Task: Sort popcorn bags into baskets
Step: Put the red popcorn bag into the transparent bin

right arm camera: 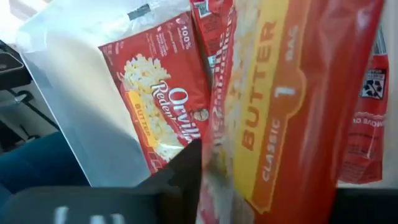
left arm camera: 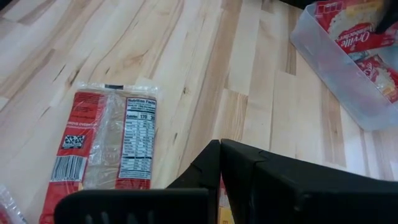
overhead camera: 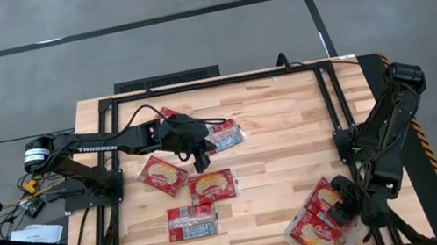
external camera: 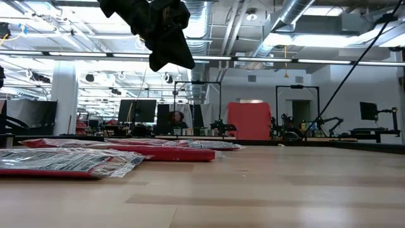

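Several red popcorn bags lie flat on the wooden table: one (overhead camera: pixel 162 175), one (overhead camera: pixel 211 186), one label-side up (overhead camera: pixel 192 220) (left arm camera: pixel 106 149), and one (overhead camera: pixel 225 136). My left gripper (overhead camera: pixel 201 152) (external camera: pixel 166 38) hangs shut above them, well clear of the table. The clear tray (overhead camera: pixel 303 242) (left arm camera: pixel 336 65) sits near the table's near right corner with bags in it. My right gripper (overhead camera: pixel 344 199) is at the tray's far edge, opening around a popcorn bag (right arm camera: pixel 273 112). My right gripper holds a popcorn bag between its two fingers (right arm camera: pixel 186 165), the printed face (right arm camera: pixel 261 143) running past them close to the camera. It comes slanting down from above. The bag tilts over the tray, above another bag (right arm camera: pixel 165 106) lying inside. Which edge is pinched is hidden.
A black frame (overhead camera: pixel 212 82) runs around the table's far side and both arm bases. Bare wood lies between the loose bags and the tray (overhead camera: pixel 279 166). Beyond the table the room shows monitors and other rigs (external camera: pixel 253 120).
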`<state>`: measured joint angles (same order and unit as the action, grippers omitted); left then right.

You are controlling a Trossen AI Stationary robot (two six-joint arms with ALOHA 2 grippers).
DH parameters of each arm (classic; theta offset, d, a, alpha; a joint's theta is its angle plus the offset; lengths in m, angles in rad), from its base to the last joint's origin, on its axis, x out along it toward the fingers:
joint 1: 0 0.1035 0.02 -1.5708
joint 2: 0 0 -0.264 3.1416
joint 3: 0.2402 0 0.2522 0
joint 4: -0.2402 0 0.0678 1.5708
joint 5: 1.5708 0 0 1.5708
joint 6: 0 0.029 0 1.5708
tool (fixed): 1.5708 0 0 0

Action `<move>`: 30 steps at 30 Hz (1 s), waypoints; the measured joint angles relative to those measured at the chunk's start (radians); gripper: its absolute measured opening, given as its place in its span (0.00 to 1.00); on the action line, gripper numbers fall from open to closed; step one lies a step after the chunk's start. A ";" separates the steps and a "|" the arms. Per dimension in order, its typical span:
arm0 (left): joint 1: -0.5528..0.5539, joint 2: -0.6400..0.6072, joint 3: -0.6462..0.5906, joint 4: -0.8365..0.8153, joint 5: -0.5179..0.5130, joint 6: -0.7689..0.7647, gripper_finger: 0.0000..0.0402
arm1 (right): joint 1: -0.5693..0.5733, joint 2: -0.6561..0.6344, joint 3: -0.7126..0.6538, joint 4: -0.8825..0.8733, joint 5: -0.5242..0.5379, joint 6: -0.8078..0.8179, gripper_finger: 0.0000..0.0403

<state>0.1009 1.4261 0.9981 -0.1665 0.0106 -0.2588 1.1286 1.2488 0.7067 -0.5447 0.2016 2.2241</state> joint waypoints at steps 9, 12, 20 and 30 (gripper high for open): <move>0.000 0.000 0.000 0.000 0.000 0.000 0.00 | 0.000 -0.002 0.050 -0.072 -0.077 0.001 0.50; 0.000 0.000 0.000 0.000 -0.001 0.004 0.00 | 0.000 -0.002 0.101 -0.189 -0.099 0.001 0.50; 0.000 0.000 0.000 0.000 -0.026 0.008 0.00 | 0.002 -0.002 0.261 -0.459 -0.102 0.001 0.42; 0.000 0.000 0.000 0.000 -0.026 0.009 0.00 | 0.002 0.050 0.270 -0.331 -0.164 -0.069 0.12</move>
<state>0.1009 1.4261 0.9985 -0.1669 -0.0158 -0.2497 1.1302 1.2989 0.9764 -0.8752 0.0379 2.1555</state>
